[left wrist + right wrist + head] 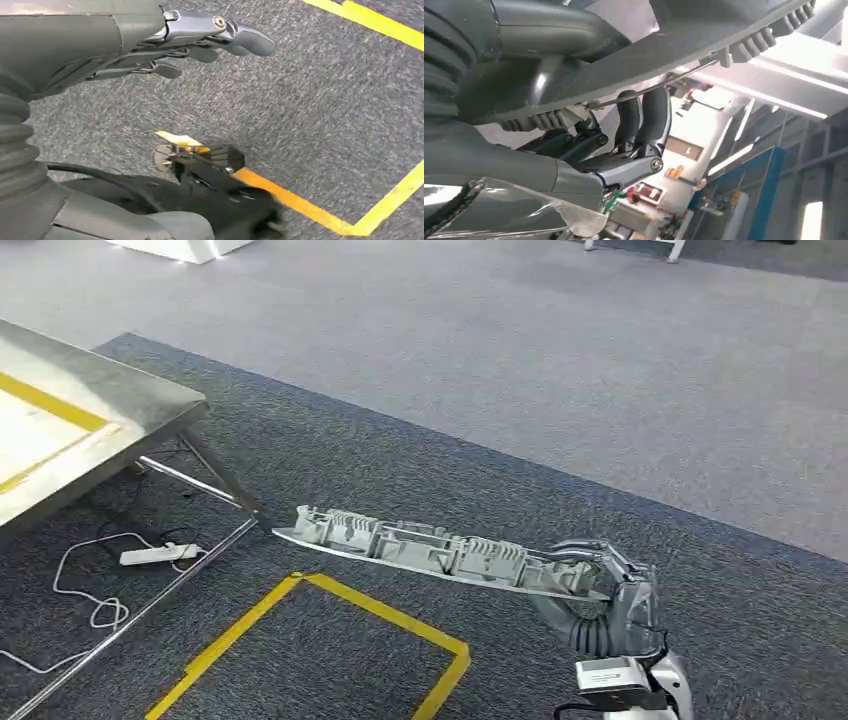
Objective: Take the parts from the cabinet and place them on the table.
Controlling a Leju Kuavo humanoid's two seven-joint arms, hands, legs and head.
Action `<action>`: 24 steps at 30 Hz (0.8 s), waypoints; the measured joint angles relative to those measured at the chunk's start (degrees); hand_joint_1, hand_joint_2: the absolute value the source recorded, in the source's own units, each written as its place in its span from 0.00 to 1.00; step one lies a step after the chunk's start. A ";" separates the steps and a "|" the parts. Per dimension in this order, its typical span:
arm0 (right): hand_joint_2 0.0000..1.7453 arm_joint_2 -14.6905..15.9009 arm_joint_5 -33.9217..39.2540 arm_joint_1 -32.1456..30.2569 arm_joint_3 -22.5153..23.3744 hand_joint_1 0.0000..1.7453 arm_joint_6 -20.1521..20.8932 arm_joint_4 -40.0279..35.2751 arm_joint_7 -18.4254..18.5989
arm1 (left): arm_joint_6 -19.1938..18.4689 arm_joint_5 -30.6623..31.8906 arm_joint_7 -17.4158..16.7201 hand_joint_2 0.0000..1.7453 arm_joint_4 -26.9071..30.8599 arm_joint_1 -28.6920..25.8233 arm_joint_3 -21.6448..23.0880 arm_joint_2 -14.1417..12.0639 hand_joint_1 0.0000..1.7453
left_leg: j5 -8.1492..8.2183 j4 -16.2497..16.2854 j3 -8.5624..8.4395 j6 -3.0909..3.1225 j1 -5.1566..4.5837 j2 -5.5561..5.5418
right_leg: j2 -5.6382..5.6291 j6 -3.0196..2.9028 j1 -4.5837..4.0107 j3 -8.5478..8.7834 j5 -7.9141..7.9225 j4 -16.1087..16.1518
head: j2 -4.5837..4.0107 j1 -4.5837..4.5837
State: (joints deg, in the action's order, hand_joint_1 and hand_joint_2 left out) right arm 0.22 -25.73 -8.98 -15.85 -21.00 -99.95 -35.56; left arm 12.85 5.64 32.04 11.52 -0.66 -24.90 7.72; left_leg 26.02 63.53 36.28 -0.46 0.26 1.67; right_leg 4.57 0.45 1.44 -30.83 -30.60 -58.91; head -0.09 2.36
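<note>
A long grey ribbed plastic part (pixel 420 550) is held level above the dark carpet, pointing left toward the steel table (pixel 120 400). My right hand (pixel 590 575) grips its right end. In the right wrist view the part (pixel 704 35) crosses over my right hand (pixel 634 135), whose dark fingers (pixel 651 120) curl up against its underside. My left hand (pixel 200 45) hangs over the carpet with its fingers apart and nothing in it.
The steel table has a pale top edged with yellow tape (pixel 50 405) and thin metal legs (pixel 215 475). A white power strip (pixel 155 554) and its cable lie on the floor under it. A yellow tape square (pixel 390 615) marks the carpet below the part.
</note>
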 joint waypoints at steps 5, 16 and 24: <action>1.00 0.00 -0.28 0.29 -0.07 1.00 -0.02 -0.02 -0.09 | 0.15 0.44 0.05 1.00 0.00 0.27 0.00 0.04 0.00 | 1.03 -3.93 -1.34 1.34 -1.36 1.53 | 3.21 1.66 -0.55 0.85 -0.74 0.39 | 0.00 0.02; 1.00 0.22 -1.64 0.66 -0.87 1.00 0.35 0.02 -0.77 | 0.15 1.16 0.09 1.00 0.00 0.50 -0.20 0.22 0.00 | 1.55 -4.51 -3.23 2.27 -0.59 -7.17 | -8.71 1.77 0.23 -3.90 2.29 -2.30 | 0.00 -0.57; 1.00 0.39 -2.82 0.93 -2.47 1.00 0.81 -0.44 -2.58 | 0.06 1.79 0.09 1.00 0.00 0.57 -0.35 -0.04 0.00 | 5.68 3.77 1.56 -0.27 -0.52 -2.79 | -5.51 -0.10 0.23 -1.70 1.19 -0.34 | 0.00 0.20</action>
State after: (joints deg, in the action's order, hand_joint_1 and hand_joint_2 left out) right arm 0.61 -28.55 -8.05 -18.32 -20.19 -100.39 -38.14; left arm 12.92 7.43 32.13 11.52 -0.09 -25.24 7.67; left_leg 31.71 67.30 37.83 -0.73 -0.26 -1.12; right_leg -0.94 0.34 1.67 -32.53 -29.41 -59.25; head -0.09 2.56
